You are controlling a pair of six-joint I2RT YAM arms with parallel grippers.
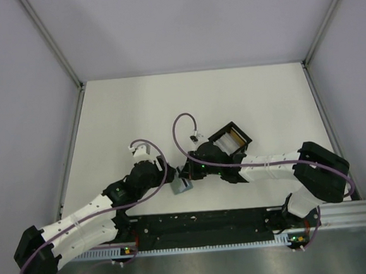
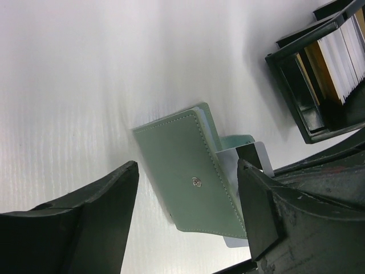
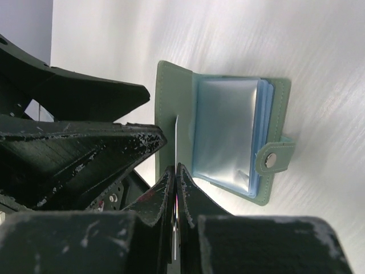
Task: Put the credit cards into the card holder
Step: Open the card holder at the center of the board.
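**A:** Right gripper (image 3: 177,169) first: its jaws are pinched tight on a credit card (image 3: 177,137), held edge-on just above the holder.

**B:** And the left gripper (image 2: 188,171)?

**A:** Fingers spread wide, one on each side of the holder. I can't tell whether they touch it.

**B:** Give us the scene, big to small.

**A:** White table (image 1: 262,99), with both arms meeting near its front middle. The black box (image 1: 231,135) sits just beyond the right arm, with more credit cards (image 2: 342,54) standing in it. Then the sage-green card holder (image 3: 228,142) lies open on the table between the two grippers. Its pale blue sleeves are showing, and one cover is tilted up towards the left gripper. Smallest of all is the snap tab (image 3: 272,160), on the edge away from the card.

**B:** So this is the insertion?

**A:** I'd say so, and no part of this card is in a sleeve yet. To do it well, square the card's leading edge to one sleeve mouth. Slide in at a shallow angle along the sleeve, not down onto it, and go slowly. The holder looks light and may skate, so the left gripper should brace that cover before the push. Release only once the card is well seated.
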